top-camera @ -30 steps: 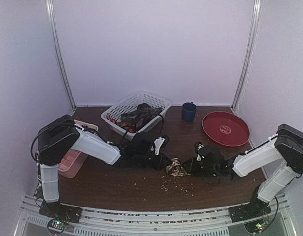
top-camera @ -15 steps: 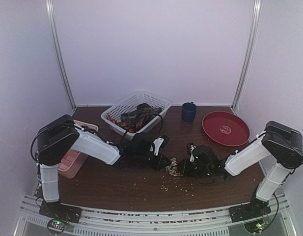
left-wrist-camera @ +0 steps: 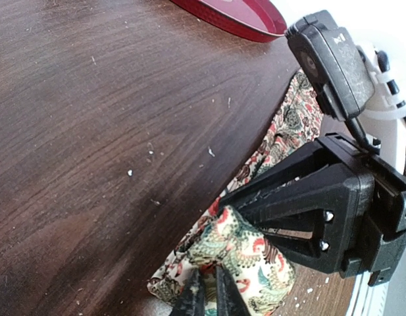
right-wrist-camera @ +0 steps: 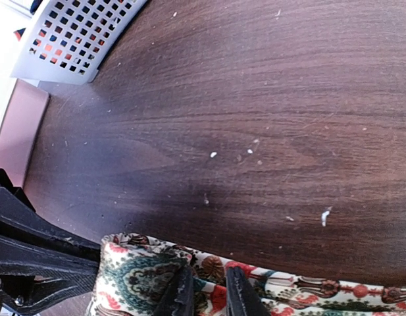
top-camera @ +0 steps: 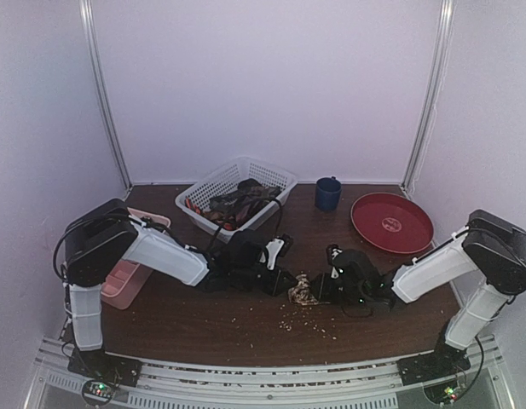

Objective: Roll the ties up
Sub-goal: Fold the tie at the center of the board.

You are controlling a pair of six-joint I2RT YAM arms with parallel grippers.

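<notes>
Left pincer (left-wrist-camera: 206,280), right pincer (right-wrist-camera: 206,278) on tie (left-wrist-camera: 254,255) edge.

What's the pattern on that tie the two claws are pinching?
The tie is cream with a red and teal-green paisley floral print, clearest from the left wrist camera.

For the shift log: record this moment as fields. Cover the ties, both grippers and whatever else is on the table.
active tie: floral-patterned tie, bunched on the table between the two grippers
left gripper: shut on the floral-patterned tie
right gripper: shut on the same tie, facing the left gripper
other ties: dark and red ties heaped in the white lattice basket
other items: blue mug, red plate, pink tray
debris: pale crumbs scattered near the tie
</notes>
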